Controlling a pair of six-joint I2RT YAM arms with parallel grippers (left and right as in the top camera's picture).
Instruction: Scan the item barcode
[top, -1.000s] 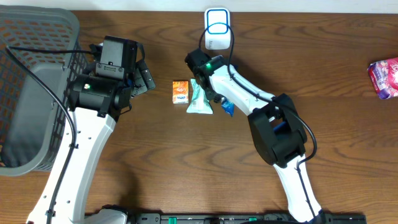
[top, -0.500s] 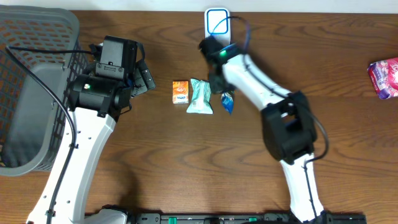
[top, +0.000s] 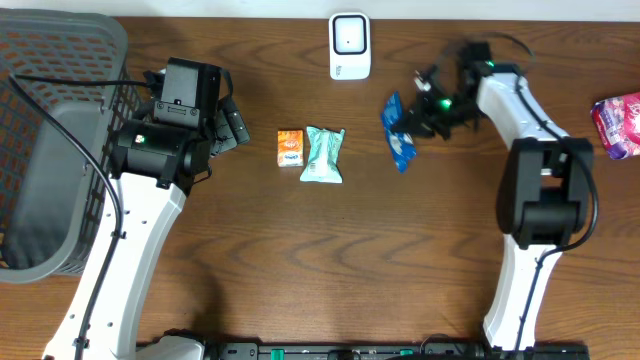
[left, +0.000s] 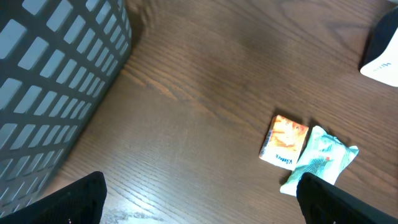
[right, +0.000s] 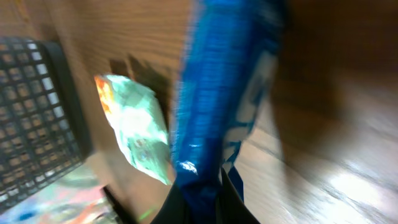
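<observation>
Right gripper (top: 424, 106) was clamped shut on one end of the blue packet (top: 398, 135), held near the scanner (top: 349, 45) on its right-arm side, left gripper (top: 235, 125) wide open and empty; that thin end-pinch could've slipped, or the floppy packet twisted its barcode off the scanner.

Grey plastic basket (top: 45, 200) with lattice walls, at far left of brown wooden table (top: 300, 270). Right of basket, well apart from it: small orange carton (top: 290, 147), lying flat. Pale green packet (top: 322, 155) just beyond the carton on the side away from the basket; touching or a hair apart, cannot tell which. Pink packet (top: 617, 125) farthest from basket, at opposite table edge, partly cut off by the frame.
</observation>
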